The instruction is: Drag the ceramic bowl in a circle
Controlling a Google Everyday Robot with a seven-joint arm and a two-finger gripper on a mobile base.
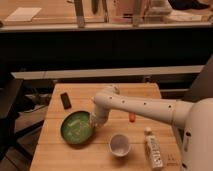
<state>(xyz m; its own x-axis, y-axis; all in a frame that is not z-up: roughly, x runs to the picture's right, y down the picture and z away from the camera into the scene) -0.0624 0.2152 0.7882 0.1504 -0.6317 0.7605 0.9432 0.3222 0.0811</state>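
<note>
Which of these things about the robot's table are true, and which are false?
1. The robot's hand is at the right edge of the green ceramic bowl. True.
2. The white cup sits inside the bowl. False: it stands on the wooden table, apart from the bowl, to the bowl's right and nearer the camera.
3. The bottle stands upright. False: it lies on its side near the right edge of the table.
4. A small dark rectangular object lies on the table beyond the bowl. True.
</note>
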